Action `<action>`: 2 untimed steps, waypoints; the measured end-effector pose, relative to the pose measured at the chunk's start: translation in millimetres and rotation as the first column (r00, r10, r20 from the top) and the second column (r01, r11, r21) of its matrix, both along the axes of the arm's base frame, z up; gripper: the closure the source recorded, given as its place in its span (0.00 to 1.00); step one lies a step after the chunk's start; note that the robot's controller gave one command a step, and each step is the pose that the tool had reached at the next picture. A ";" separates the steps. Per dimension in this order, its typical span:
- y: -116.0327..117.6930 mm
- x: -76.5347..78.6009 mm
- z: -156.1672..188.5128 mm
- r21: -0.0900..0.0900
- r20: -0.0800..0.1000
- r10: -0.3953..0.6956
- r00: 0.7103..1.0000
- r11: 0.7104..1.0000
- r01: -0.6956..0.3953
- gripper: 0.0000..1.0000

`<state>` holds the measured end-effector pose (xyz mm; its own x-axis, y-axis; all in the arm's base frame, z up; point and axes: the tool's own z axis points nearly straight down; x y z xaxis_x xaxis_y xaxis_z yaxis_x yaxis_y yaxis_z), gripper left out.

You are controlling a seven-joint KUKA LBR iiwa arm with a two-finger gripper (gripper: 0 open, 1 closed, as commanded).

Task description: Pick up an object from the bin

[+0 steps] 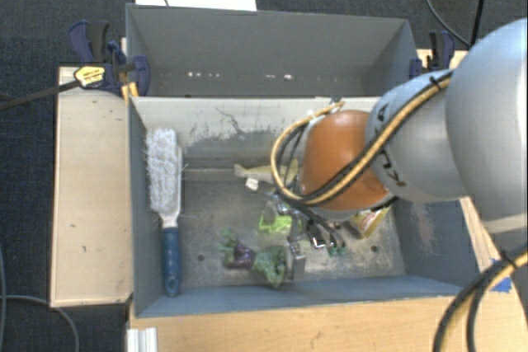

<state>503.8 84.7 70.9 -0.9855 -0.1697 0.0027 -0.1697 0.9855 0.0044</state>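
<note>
My gripper point(297, 246) reaches down from under the arm's orange cover into the front middle of the bin. Its tip sits right beside a dark green crumpled toy point(271, 266) near the front wall and looks close to touching it. A bright green piece point(269, 221) lies just left of the gripper body. A small purple and green toy point(238, 256) rests a little further left on the floor.
A long brush point(167, 194) with white bristles and a blue handle lies along the left wall. A pale beige piece point(250, 171) lies mid-bin. A yellow-brown thing point(369, 222) pokes out beneath the arm on the right. The arm covers the bin's right half.
</note>
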 end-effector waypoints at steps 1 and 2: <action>15.2 8.3 -0.4 -0.002 0.009 0.041 0.999 0.999 -0.041 1.00; 15.1 8.3 -0.5 -0.002 0.009 0.041 0.999 0.999 -0.041 1.00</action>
